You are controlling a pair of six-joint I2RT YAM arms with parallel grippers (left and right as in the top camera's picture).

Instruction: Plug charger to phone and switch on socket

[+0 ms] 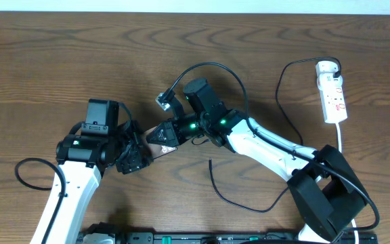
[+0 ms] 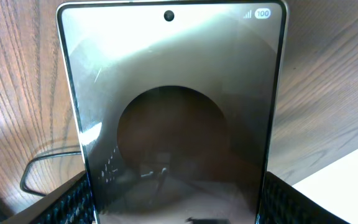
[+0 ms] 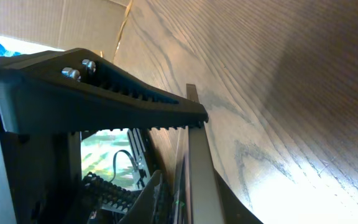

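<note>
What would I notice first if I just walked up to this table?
Probably the two robot arms meeting in the middle of the wooden table, both at the phone. The left gripper holds it, so its bronze face fills the left wrist view. At the far right lies a white power strip, and a black cable loops near the front.

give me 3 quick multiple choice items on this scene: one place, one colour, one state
1. Where on the table is the strip?
A. centre
B. far right
C. front left

2. What colour is the strip?
A. black
B. red
C. white

3. How is the phone?
A. gripped by the left gripper
B. lying flat, untouched
C. resting on the strip

Key: 1 B, it lies by the right edge in the overhead view. 2 C, its body is white. 3 A, the left wrist view shows it between the fingers.
</note>
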